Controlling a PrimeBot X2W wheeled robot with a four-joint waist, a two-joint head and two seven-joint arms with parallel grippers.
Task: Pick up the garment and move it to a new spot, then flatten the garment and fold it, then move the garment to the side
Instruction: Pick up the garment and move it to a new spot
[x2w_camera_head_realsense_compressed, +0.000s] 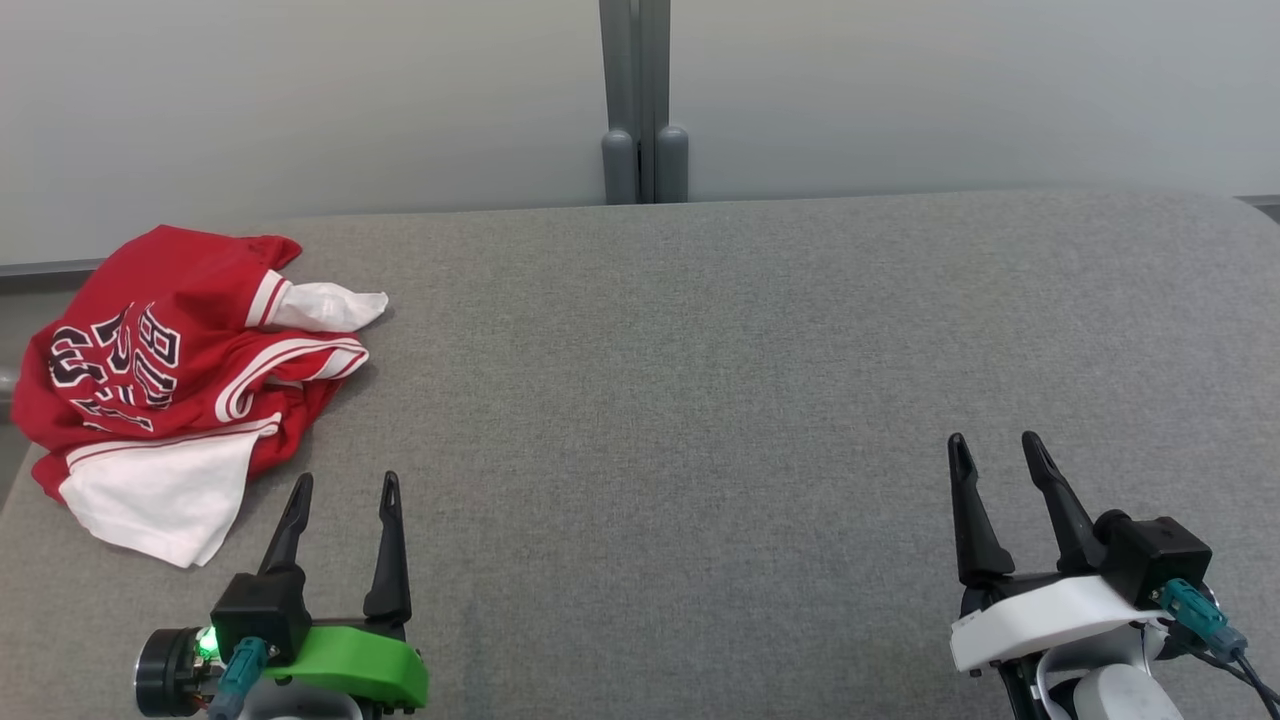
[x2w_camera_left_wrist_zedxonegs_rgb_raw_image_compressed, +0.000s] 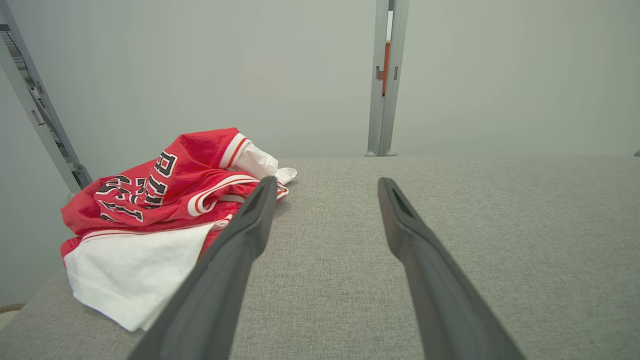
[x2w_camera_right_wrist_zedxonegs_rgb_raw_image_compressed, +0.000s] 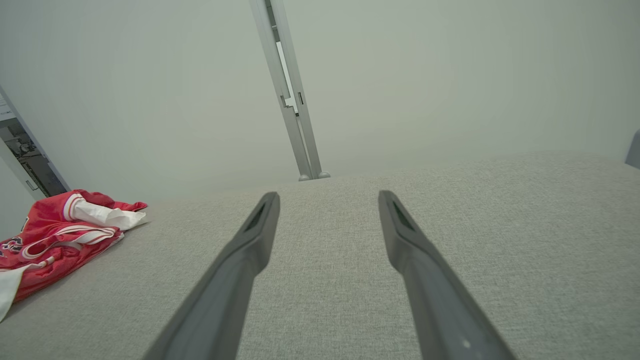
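Observation:
The garment is a red jersey with white trim and black-and-white lettering, lying crumpled at the far left of the grey table. It also appears at the left of the left wrist view as the garment and at the far left edge of the right wrist view as the garment. My left gripper stands open just in front and to the right of the heap, nothing between its fingers. Far to the right, my right gripper is open over bare fabric. In the wrist views the left gripper and right gripper both show spread fingers.
The table's left edge runs close beside the garment, and its rounded back edge meets a pale wall. A grey post rises behind the table's middle. A metal frame stands off the left side.

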